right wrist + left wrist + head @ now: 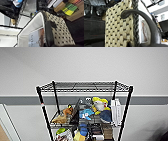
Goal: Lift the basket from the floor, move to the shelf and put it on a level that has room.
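The shelf [85, 87] is a black wire rack standing straight ahead against the wall in the head view. Its top level [75, 85] is bare wire grid. The basket [120, 28] has a woven beige-and-dark wall that sits very close in the left wrist view, with my left gripper's dark curved finger reaching across in front. In the right wrist view the basket [58, 31] shows its white cloth lining [33, 26], its dark rim and a book [35, 38] lying inside. Beyond it is the dark grey floor [77, 28].
Soft toys [100, 107] and a white box [116, 110] crowd the rack's second tier, and more items sit on the tier below. Stacked books and brown boxes [70, 8] lie just past the basket. A grey band [20, 100] runs along the white wall.
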Tool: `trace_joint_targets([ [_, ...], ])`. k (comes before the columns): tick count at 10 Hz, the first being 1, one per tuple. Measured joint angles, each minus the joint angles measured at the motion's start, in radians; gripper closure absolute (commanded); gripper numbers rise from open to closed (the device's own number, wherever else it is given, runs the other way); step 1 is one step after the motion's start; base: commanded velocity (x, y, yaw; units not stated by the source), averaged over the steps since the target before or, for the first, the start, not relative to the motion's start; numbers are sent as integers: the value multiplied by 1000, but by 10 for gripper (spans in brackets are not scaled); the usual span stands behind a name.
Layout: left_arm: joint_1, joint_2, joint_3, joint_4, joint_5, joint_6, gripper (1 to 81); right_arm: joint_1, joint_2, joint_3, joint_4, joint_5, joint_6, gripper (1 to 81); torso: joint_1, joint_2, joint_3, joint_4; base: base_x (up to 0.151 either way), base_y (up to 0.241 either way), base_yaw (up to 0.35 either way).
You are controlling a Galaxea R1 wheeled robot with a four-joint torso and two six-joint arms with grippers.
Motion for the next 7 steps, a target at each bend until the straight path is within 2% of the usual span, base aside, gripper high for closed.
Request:
trace_joint_targets([
  [7,1,3,0,0,1,0,811,0,0,0,0,0,0,811,0,0,0,0,76,0,0],
])
